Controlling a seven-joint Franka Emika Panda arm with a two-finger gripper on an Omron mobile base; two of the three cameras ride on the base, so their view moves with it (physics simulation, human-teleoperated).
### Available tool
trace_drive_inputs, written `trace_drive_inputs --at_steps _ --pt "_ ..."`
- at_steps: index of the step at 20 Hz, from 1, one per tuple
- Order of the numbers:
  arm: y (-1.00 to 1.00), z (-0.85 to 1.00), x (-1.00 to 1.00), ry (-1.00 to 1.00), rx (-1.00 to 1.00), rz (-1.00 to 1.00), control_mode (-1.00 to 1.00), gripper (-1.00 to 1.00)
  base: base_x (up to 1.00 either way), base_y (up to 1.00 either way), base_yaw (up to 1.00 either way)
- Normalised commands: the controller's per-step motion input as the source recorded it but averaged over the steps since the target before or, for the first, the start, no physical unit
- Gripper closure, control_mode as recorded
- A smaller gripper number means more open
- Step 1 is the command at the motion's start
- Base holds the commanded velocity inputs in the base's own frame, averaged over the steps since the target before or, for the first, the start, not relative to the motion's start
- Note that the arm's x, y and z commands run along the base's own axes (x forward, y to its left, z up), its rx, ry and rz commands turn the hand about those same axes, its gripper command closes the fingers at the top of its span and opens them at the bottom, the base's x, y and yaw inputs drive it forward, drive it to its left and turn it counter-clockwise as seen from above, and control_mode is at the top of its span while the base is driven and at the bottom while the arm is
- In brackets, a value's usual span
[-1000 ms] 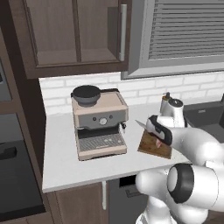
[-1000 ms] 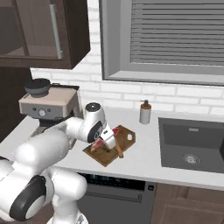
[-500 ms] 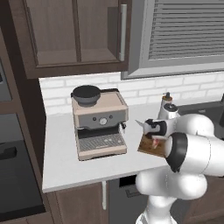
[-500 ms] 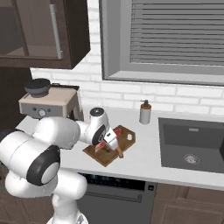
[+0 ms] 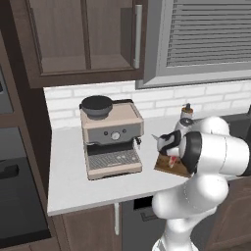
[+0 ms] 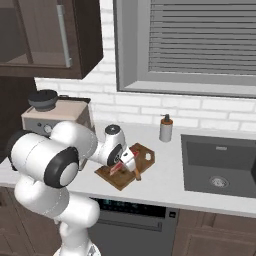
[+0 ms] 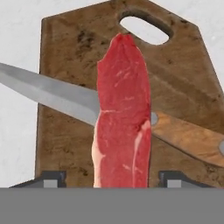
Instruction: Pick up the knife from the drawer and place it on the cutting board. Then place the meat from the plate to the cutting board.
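Note:
The dark wooden cutting board [image 7: 65, 131] lies on the counter with its handle hole at the far end. On it lies the knife [image 7: 52, 94], blade to the left and wooden handle to the right in the hand view. The red-pink meat [image 7: 124, 122] lies lengthwise on the board, across the knife. My gripper [image 7: 112, 180] hovers just above the meat's near end, open, with its fingertips [image 7: 50, 179] standing clear on either side. From the base, the gripper [image 6: 125, 161] sits low over the board [image 6: 145, 152], the meat [image 6: 115, 169] under it. The plate and the drawer are out of view.
A coffee machine [image 5: 112, 137] stands left of the board on the white counter [image 5: 73, 181]. A soap bottle [image 6: 165, 129] stands behind the board by the brick wall. The sink [image 6: 220, 165] lies to the right. Dark wall cabinets [image 5: 88, 39] hang overhead.
The fingers have spread apart and let go of the meat, which now rests on the board across the knife. The arm's elbow has swung up and away from the cameras.

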Motion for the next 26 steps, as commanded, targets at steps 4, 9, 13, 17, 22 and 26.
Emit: trace_drive_inputs --at_steps 4,9,13,17,22,26 --pt "-0.05 0.0 0.13 0.0 0.0 0.0 -1.0 -1.0 0.0 0.0 0.0" --pt "-0.11 0.36 -0.36 -0.03 0.01 0.0 -1.0 -1.0 0.0 0.0 0.0" --pt "-0.01 0.63 -0.59 -0.01 0.01 0.0 -1.0 -1.0 0.0 0.0 0.0" --pt "0.0 0.76 -0.35 0.0 0.0 0.0 -1.0 -1.0 0.0 0.0 0.0" --pt "-0.01 0.47 -0.24 -0.01 0.0 0.0 -1.0 -1.0 0.0 0.0 0.0" --pt "-0.04 0.1 -0.26 -0.06 0.0 0.01 -1.0 -1.0 0.0 0.0 0.0"
